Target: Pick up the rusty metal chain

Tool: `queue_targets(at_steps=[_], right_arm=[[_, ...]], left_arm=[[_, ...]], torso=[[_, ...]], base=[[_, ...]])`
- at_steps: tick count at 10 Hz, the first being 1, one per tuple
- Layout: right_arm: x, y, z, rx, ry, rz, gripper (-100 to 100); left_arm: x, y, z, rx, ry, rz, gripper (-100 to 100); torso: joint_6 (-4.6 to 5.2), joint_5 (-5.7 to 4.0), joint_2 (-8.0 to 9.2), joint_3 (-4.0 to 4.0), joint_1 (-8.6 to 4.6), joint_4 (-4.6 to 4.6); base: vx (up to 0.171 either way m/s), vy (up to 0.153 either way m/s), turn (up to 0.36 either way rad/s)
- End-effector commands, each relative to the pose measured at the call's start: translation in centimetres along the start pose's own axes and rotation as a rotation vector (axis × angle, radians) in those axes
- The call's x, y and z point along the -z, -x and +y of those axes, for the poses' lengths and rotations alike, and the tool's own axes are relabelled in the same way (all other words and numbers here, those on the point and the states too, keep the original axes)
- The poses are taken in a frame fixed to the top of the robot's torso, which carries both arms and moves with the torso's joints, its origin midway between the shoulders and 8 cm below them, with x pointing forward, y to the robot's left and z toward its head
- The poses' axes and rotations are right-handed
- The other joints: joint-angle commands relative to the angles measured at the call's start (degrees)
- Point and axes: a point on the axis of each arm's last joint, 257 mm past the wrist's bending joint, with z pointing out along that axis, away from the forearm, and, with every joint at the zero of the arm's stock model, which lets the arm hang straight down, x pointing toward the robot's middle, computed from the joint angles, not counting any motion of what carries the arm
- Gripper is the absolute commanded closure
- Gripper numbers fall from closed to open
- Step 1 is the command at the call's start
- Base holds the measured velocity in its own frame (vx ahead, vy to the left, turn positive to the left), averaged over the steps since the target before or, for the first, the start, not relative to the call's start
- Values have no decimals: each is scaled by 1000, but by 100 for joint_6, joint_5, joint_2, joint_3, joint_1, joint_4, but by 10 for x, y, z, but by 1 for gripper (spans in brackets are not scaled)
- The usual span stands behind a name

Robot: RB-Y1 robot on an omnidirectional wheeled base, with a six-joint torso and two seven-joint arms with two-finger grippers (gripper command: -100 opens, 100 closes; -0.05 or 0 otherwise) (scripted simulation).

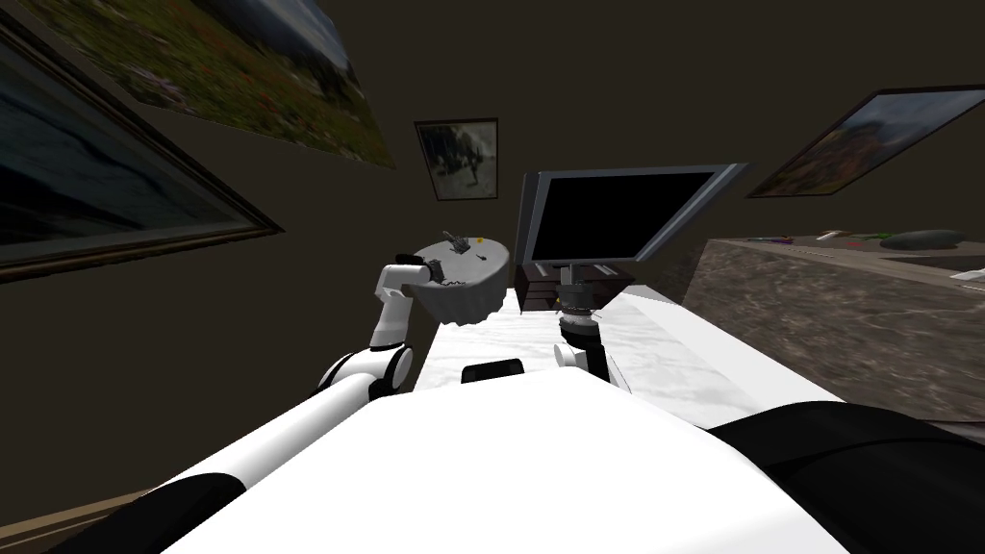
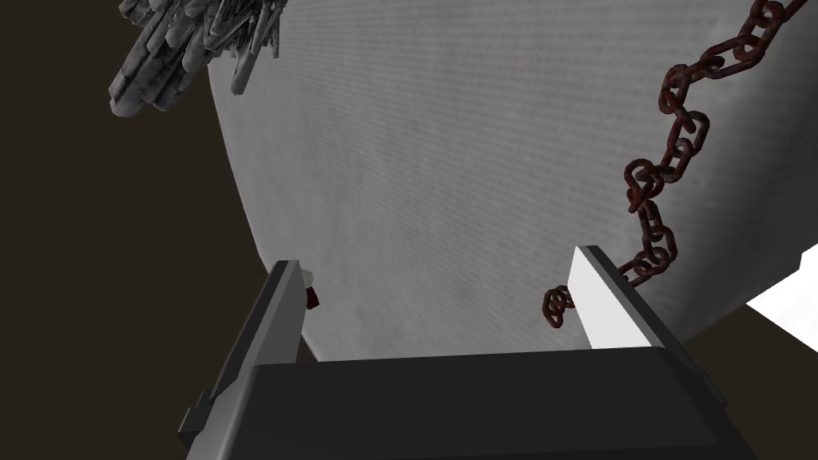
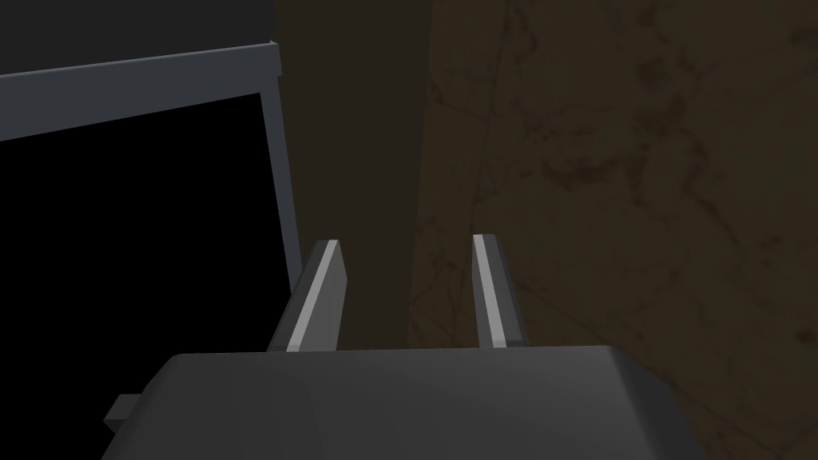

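Reaching with left gripper [image 2: 435,275], released and empty, over round grey surface [image 2: 447,160]; aligned to bracket tail of rusty dark-red link chain [image 2: 675,152].

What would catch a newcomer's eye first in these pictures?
A dark red, rusty metal chain snakes across the round grey tabletop, its end beside one finger of the open left gripper. To the table's right stands a flat monitor with a black screen.

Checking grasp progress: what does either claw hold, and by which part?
Nothing: left claw open, rusty chain lying beside one finger, ungripped; right claw open, empty.
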Motion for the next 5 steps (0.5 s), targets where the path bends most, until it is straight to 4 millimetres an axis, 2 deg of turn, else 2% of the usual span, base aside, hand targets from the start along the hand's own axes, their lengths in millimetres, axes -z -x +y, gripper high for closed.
queue_targets(at_steps=[1,2,4,5], right_arm=[[0,0,0,0,0,0,0],[0,0,0,0,0,0,0],[0,0,0,0,0,0,0],[0,0,0,0,0,0,0]], left_arm=[[-1,-1,8,7,46,-8,-100],[-2,-8,5,18,73,-5,-100],[-1,-5,16,18,114,-18,-100],[-2,-11,15,28,147,-18,-100]], torso=[[0,0,0,0,0,0],[-1,1,1,0,1,0],[-1,1,-2,-1,2,-1],[-1,1,-2,-1,-1,-1]], base=[[-9,18,-9],[-7,26,-10],[-1,14,-4],[6,11,-6]])
